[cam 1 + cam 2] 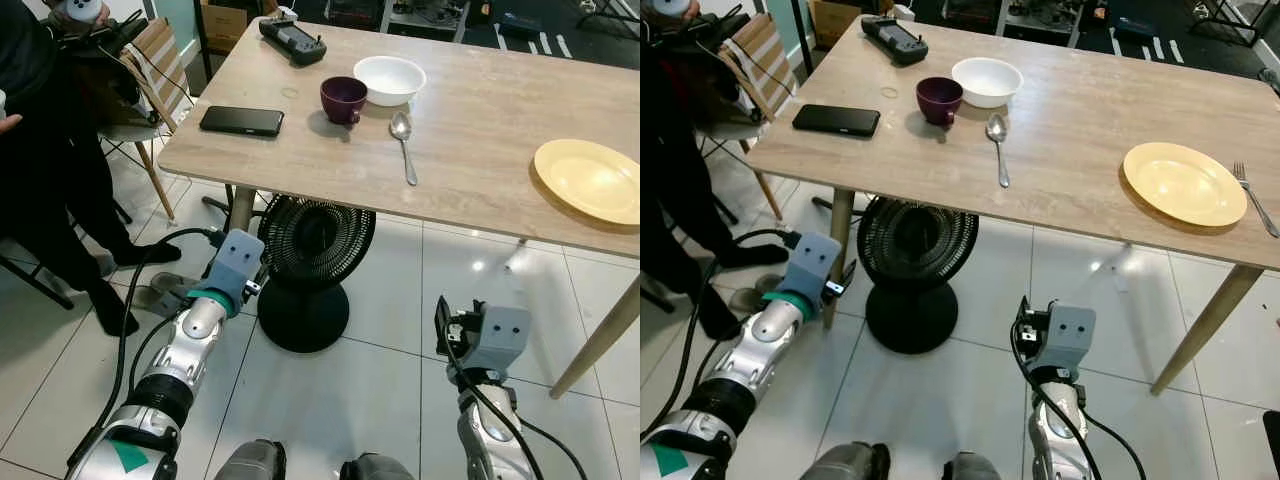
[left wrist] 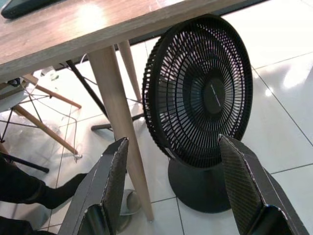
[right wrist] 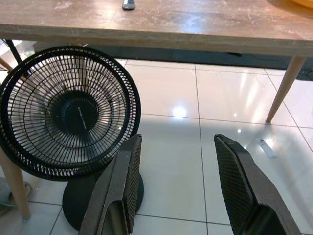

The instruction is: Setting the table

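- Jaws of left gripper (image 2: 171, 191) spread open, empty, high over the tiled floor (image 1: 400, 300), in front of the worktop (image 1: 1090, 90) edge; black fan (image 1: 312, 262) and a worktop leg (image 2: 120, 132) straight ahead of them.
- Right gripper (image 3: 181, 188) also wide open, empty, high over the floor, fan ahead and toward the other gripper.
- Purple cup (image 1: 938, 99) on worktop, ahead of left jaws, just beside white bowl (image 1: 987, 80).
- Spoon (image 1: 998, 145) lies near the cup, bowl end toward the white bowl.
- Yellow plate (image 1: 1183, 183) well beyond right jaws, outward; fork (image 1: 1255, 198) just beside it on the far side.
- Black phone (image 1: 836, 120) and a black controller (image 1: 894, 39) on the worktop's left part.
- Person in dark clothes (image 1: 45, 150) stands outward of left jaws, by a wooden chair (image 1: 150, 70).
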Controlling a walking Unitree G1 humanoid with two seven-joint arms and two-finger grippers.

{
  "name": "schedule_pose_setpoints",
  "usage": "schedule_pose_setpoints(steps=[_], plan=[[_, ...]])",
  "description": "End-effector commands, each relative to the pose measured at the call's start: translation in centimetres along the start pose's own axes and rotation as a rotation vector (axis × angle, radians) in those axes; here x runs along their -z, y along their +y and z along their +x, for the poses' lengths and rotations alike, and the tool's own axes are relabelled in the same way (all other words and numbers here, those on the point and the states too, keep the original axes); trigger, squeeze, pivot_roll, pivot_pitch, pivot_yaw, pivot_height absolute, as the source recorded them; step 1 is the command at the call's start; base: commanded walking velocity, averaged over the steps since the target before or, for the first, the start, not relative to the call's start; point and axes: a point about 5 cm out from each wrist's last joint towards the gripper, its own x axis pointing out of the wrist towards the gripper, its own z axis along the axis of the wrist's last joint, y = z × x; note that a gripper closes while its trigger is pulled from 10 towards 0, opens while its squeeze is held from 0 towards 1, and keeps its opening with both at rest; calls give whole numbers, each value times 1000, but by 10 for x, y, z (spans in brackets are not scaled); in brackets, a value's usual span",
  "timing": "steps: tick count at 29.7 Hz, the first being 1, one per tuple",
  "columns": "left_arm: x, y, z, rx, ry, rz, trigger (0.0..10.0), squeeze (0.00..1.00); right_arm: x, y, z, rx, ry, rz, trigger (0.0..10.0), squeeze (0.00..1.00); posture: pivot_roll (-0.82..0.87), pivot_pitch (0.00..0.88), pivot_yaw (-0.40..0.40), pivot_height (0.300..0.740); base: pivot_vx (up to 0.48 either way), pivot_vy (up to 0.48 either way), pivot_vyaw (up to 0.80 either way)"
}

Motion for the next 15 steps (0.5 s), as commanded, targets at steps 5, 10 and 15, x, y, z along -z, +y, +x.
schedule_pose_setpoints(steps=[5, 10, 15], plan=[[3, -3, -2, 7, 10, -1, 10000, 0, 4, -1, -3, 5, 29, -4, 10000, 0, 23, 0, 35, 740, 0, 0, 0], [3, -4, -2, 7, 10, 0, 10000, 0, 3, -1, -3, 4, 35, 1, 10000, 0, 25, 0, 35, 740, 0, 0, 0], [2, -3, -2, 7, 10, 2, 10000, 0, 3, -1, -4, 4, 38, 3, 10000, 0, 24, 0, 35, 740, 0, 0, 0]])
